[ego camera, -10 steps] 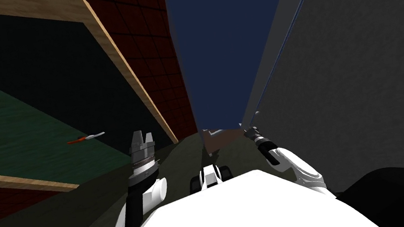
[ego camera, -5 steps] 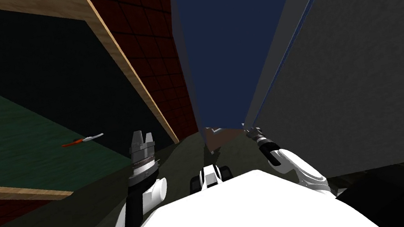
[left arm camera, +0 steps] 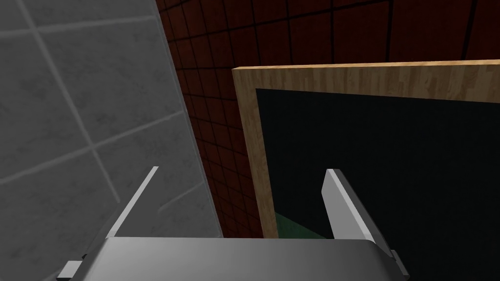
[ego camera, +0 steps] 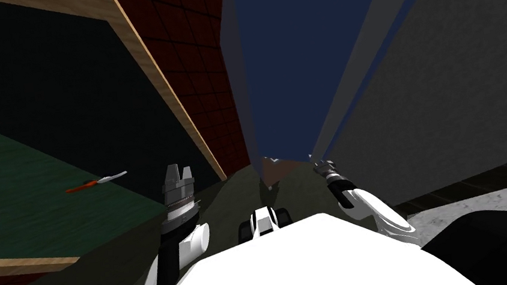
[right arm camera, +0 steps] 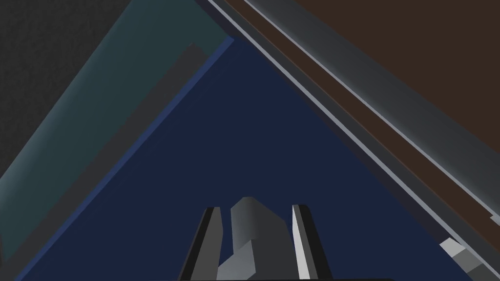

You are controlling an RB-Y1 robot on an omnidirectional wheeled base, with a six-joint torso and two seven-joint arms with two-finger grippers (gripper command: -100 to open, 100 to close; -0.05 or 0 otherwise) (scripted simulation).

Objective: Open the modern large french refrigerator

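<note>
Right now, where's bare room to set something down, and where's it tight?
The green counter is bare between its wooden edge and the orange-handled utensil. The open left gripper hangs beside it. Crowded at the right gripper, shut on the grey handle of the dark blue door.

- The grey handle [right arm camera: 251, 229] in the right hand [right arm camera: 255, 210] is cut off by the hand's dark body.
- The refrigerator [ego camera: 466, 63] runs past the head view's top edge.
- A red-and-white thing [ego camera: 97, 182] on the table [ego camera: 3, 180] is too small to name.
</note>
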